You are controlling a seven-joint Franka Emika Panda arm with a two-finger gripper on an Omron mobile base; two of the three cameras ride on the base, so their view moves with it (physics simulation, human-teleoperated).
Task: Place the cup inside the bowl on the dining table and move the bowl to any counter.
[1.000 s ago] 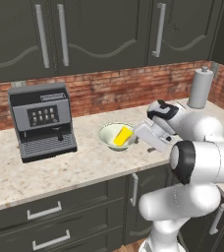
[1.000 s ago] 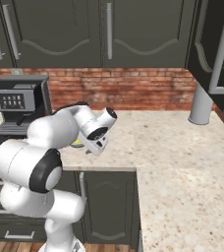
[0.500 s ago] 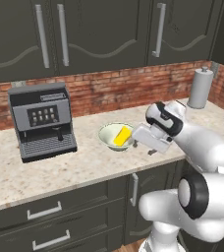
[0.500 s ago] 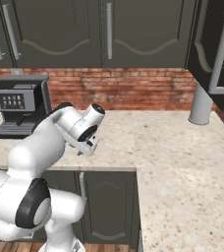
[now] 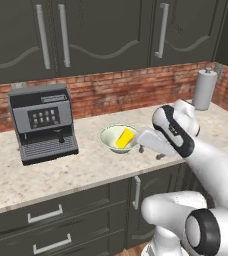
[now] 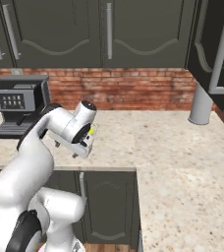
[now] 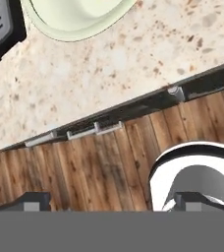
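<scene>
The bowl (image 5: 118, 138) sits on the counter (image 5: 86, 170) just right of the coffee machine (image 5: 43, 122), yellow cup (image 5: 125, 137) inside. Gripper (image 5: 150, 151) spread wide, empty, beside the bowl — delivery looks done.

I'm looking at a beige speckled stone worktop (image 5: 86, 172) that runs along a red brick backsplash above dark cabinets and turns a corner on the right. A grey coffee machine (image 5: 43, 122) stands on it at the left, close to the wall. To its right, apart from it, sits the pale bowl (image 5: 115, 145) with the yellow cup (image 5: 125, 137) lying tilted inside. A grey cylinder (image 5: 205, 90) stands upright near the far corner.
</scene>
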